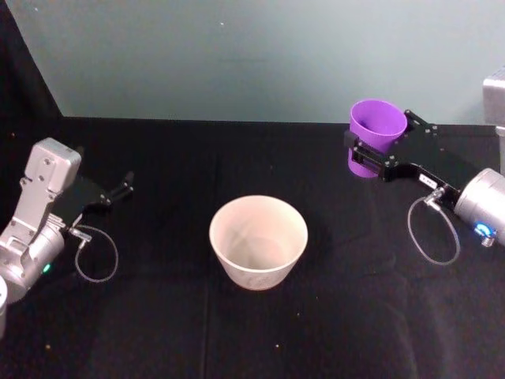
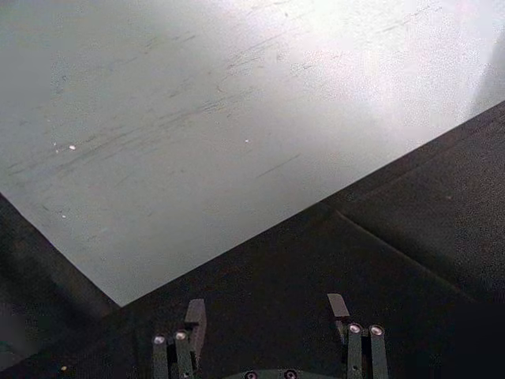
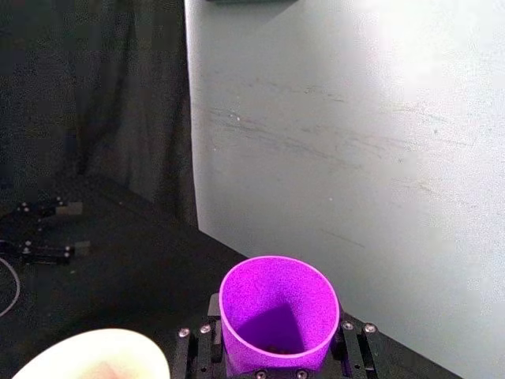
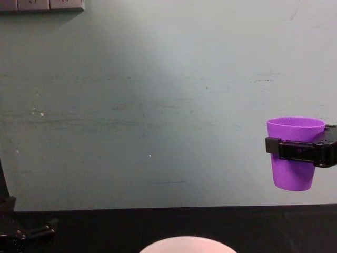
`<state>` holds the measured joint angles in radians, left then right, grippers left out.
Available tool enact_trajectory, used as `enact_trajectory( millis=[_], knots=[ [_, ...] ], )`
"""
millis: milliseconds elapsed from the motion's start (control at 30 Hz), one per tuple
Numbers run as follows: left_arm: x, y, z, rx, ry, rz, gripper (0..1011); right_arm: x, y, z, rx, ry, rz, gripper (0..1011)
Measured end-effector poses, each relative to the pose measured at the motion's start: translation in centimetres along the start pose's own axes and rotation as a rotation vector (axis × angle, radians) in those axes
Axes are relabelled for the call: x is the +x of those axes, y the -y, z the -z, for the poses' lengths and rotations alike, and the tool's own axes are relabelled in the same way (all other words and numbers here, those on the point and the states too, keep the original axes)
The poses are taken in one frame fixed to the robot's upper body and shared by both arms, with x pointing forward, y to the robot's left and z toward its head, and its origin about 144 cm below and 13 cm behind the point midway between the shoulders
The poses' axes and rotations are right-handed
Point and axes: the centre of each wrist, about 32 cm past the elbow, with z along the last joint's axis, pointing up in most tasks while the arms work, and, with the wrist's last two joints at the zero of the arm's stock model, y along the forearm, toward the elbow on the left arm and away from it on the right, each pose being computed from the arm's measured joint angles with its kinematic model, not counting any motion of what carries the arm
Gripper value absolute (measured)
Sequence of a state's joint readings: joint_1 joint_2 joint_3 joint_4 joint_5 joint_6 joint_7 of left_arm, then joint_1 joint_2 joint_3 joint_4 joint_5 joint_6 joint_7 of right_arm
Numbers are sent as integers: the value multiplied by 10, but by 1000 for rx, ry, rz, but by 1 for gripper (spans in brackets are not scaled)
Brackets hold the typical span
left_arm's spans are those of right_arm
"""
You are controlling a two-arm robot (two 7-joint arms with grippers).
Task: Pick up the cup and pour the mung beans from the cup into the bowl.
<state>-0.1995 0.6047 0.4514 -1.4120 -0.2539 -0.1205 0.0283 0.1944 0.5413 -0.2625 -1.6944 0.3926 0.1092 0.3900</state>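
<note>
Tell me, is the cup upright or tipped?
Upright. In the chest view the cup has a level rim; the right gripper holds it in the air, right of the bowl.

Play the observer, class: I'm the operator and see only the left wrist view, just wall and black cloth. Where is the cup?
Observer: The right hand holds the cup upright, lifted off the table, on the robot's right.
Operator: And the bowl?
Observer: The bowl stands mid-table, left of the cup and nearer the robot.
Operator: Anything poured?
Observer: Not that I can see; the bowl's inside looks plain and pale.
</note>
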Motion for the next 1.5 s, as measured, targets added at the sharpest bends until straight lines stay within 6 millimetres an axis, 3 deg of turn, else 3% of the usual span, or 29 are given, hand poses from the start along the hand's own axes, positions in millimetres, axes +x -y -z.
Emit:
enact_trajectory(
  millis=[1500],
  knots=[
    [0, 0, 0, 0, 0, 0, 1000, 0, 0, 0, 0, 0, 0, 744]
  ],
)
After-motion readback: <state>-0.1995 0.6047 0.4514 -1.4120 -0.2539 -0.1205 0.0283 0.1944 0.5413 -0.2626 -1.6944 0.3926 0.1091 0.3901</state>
